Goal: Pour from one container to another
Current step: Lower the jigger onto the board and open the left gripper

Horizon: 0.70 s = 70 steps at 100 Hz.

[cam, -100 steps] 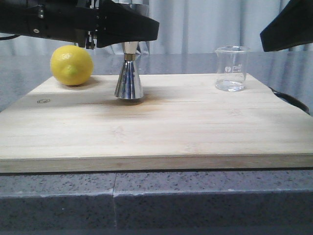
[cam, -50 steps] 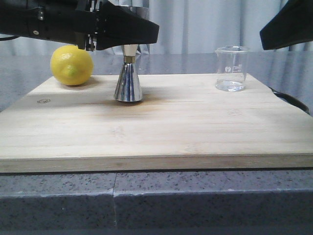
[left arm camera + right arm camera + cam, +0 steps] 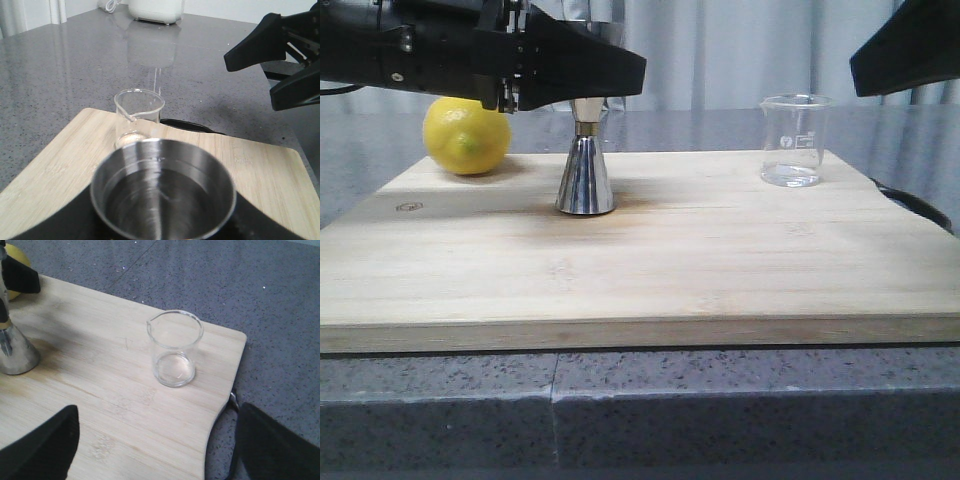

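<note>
A: Beaker (image 3: 794, 140)?
B: Upright near the board's (image 3: 640, 260) far right corner, untouched. Looks empty or close to it: clear bottom in the right wrist view, no liquid line I can make out.

A: Jigger (image 3: 585, 165)?
B: Standing left of centre toward the far edge, base on the wood as far as the front view shows. The left wrist view looks at a slant over the rim of its upper cup (image 3: 162, 187). There may be liquid in it, or only reflections; cannot tell.

A: Left gripper (image 3: 582, 72)?
B: At the jigger's upper cup, dark fingers either side of it. Whether they clamp it or just bracket it, cannot tell.

A: Right gripper (image 3: 155, 445)?
B: Spread wide, nothing in it, hanging above the beaker on the near side.

A: Anything else?
B: Lemon (image 3: 466, 133) at the far left corner, apart from the jigger.

A: Progress?
B: My read: either the pour is done and things are being put down, or nothing has begun. Beaker's emptiness leans toward done, but not certain.
</note>
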Each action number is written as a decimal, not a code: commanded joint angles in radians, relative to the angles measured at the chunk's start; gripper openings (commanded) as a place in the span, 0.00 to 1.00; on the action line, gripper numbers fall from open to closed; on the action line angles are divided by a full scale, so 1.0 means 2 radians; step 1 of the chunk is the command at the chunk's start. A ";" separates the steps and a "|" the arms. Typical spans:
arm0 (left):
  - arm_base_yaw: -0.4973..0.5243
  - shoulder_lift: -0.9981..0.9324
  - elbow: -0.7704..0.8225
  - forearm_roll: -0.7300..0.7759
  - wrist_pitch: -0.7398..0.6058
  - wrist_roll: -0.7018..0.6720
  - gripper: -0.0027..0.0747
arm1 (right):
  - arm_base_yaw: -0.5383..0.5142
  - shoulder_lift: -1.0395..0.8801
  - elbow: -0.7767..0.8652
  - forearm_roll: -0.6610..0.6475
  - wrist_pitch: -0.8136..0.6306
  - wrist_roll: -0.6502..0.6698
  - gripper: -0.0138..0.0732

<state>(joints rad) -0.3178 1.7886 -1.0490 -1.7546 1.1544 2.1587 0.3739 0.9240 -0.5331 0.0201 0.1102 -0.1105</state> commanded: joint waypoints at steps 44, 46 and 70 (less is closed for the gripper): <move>0.000 -0.041 -0.011 0.034 -0.027 -0.005 0.77 | 0.000 -0.007 -0.013 -0.002 -0.049 -0.002 0.80; 0.000 -0.046 -0.011 0.039 -0.033 -0.006 0.77 | 0.000 -0.007 -0.013 -0.003 -0.049 -0.002 0.80; 0.000 -0.112 -0.012 0.118 -0.096 -0.093 0.77 | 0.000 -0.007 -0.033 -0.003 0.004 -0.002 0.80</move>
<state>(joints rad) -0.3178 1.6493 -1.0479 -1.5311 0.9491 2.0466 0.3739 0.9240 -0.5424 0.0201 0.1327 -0.1105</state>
